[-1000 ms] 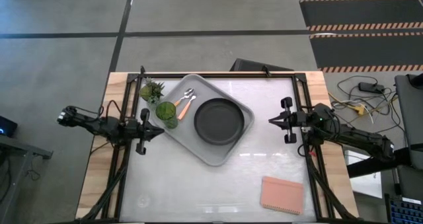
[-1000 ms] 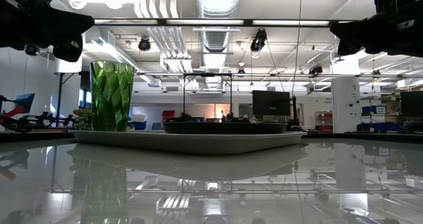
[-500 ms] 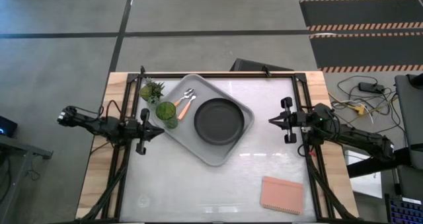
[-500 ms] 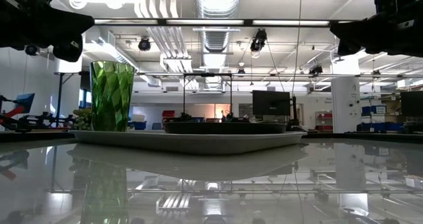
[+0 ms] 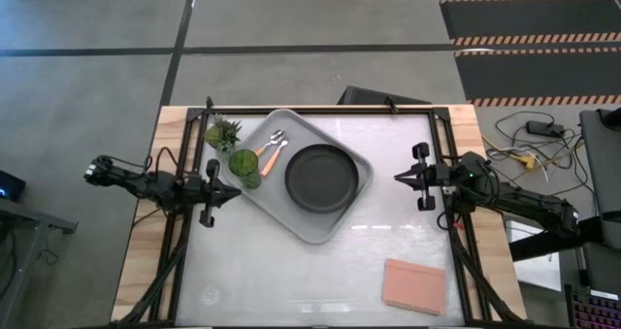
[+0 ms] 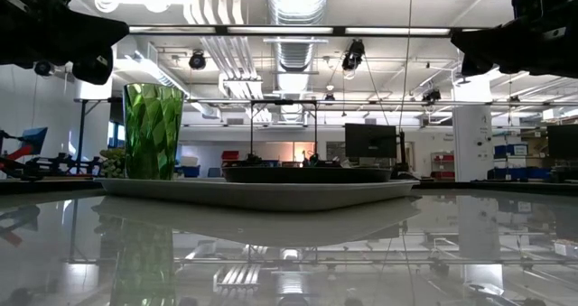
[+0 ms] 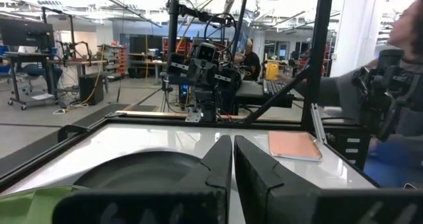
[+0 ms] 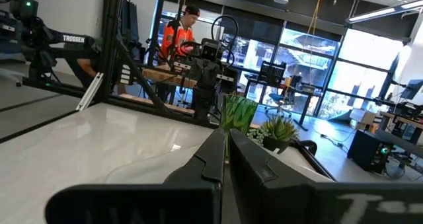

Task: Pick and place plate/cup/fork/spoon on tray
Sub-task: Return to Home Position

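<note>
- "TROSSEN" in white letters on the dark left arm (image 8: 73, 39), seen far off across the table in the right wrist view.
- No other text is legible.

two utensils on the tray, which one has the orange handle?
Both: the fork's handle is orange and it lies nearer the plate. The spoon beside it has an orange handle too. Both lie on the tray.

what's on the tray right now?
The tray holds the plate, the cup at its left corner, and the fork and spoon side by side. The tray floor under the plate is covered.
</note>
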